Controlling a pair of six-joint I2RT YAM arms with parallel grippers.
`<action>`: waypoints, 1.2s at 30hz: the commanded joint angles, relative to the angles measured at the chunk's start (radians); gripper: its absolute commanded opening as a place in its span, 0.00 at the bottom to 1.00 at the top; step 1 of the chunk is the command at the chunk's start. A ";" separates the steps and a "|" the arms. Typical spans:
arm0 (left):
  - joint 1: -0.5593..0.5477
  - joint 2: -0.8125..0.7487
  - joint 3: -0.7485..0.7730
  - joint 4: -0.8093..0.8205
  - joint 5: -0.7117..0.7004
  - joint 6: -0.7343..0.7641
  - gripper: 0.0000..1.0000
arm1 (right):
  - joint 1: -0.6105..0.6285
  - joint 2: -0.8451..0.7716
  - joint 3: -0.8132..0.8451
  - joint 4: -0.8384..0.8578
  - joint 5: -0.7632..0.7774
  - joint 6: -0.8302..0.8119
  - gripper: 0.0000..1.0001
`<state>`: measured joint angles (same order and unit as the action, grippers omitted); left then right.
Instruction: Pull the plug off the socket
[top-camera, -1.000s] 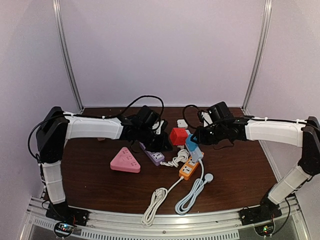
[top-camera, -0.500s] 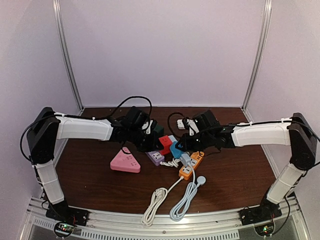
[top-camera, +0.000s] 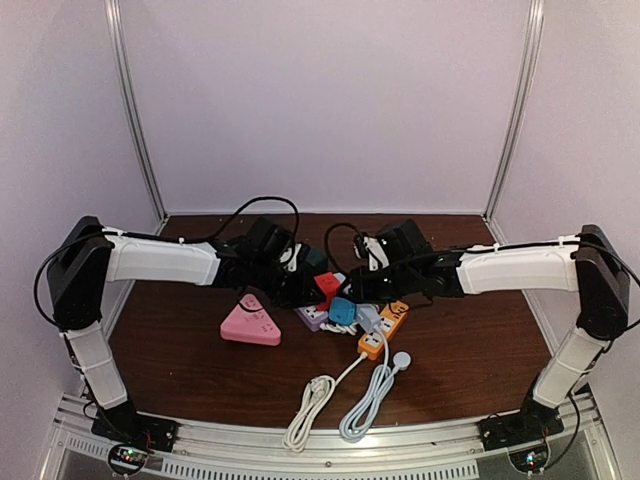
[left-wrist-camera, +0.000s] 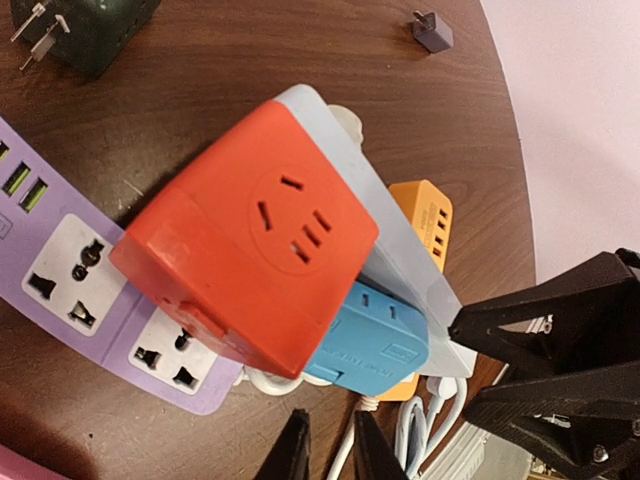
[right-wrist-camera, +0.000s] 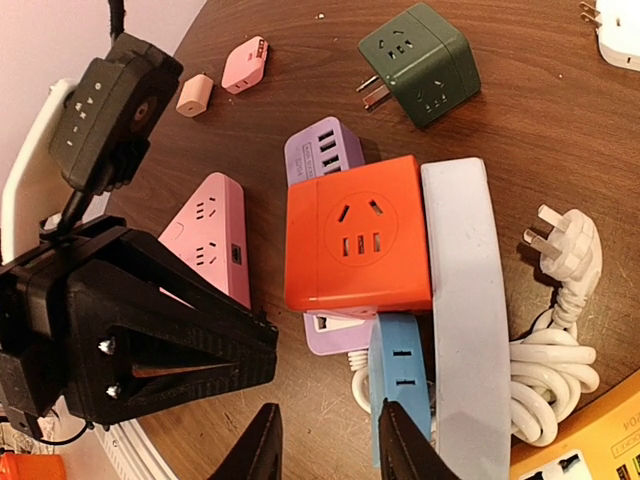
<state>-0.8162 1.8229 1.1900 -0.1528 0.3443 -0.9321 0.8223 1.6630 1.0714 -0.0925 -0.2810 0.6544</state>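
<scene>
Left gripper (left-wrist-camera: 330, 455) and right gripper (right-wrist-camera: 330, 445) each stand slightly parted with nothing between the fingers, hovering over the pile. Red cube adapter (left-wrist-camera: 250, 255) lies partly over the purple power strip (left-wrist-camera: 70, 270), one side flush against the pale blue strip (right-wrist-camera: 465, 300) — no prongs showing. Looks still plugged in — the pull is left to do.

- I see a red-orange cube socket (right-wrist-camera: 358, 232) in the middle of my right wrist view.
- At its 6 o'clock is a blue plug (right-wrist-camera: 402, 370).
- At 3 o'clock, a pale grey-blue strip (right-wrist-camera: 462, 300).
- At 1 o'clock, a dark green cube (right-wrist-camera: 418, 62).
- At 9 o'clock, a pink triangular socket (right-wrist-camera: 205, 250).
- The purple strip (left-wrist-camera: 70, 270) has green ports.
- The table (right-wrist-camera: 520, 110) is dark brown wood grain.
</scene>
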 joint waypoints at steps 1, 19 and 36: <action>0.002 -0.043 -0.023 0.036 0.004 -0.012 0.17 | 0.007 -0.039 0.024 -0.033 0.047 -0.019 0.36; 0.000 -0.041 -0.010 0.023 0.001 0.002 0.18 | -0.012 -0.071 -0.017 -0.239 0.148 -0.204 0.57; 0.012 -0.038 0.010 0.004 -0.002 0.012 0.18 | -0.009 0.050 0.047 -0.205 0.177 -0.208 0.34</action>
<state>-0.8139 1.8004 1.1767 -0.1532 0.3443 -0.9360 0.8127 1.7054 1.0893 -0.2985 -0.1394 0.4492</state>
